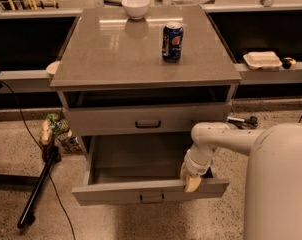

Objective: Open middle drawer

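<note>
The grey cabinet (111,59) stands in the middle of the camera view. Its middle drawer (116,192), with a small dark loop handle (152,199), is pulled far out, and its inside shows empty. My gripper (191,180) sits on the top edge of the drawer's front panel, right of the handle, and is closed over that edge. My white arm (216,136) reaches in from the right. The top drawer (111,120) stands slightly out. The bottom drawer is hidden under the open one.
A blue soda can (172,42) and a white bowl (136,6) stand on the cabinet top. A white container (262,59) lies on the right ledge. A black pole (38,189) and a snack bag (55,126) lie on the floor at left. My white body (281,184) fills the lower right.
</note>
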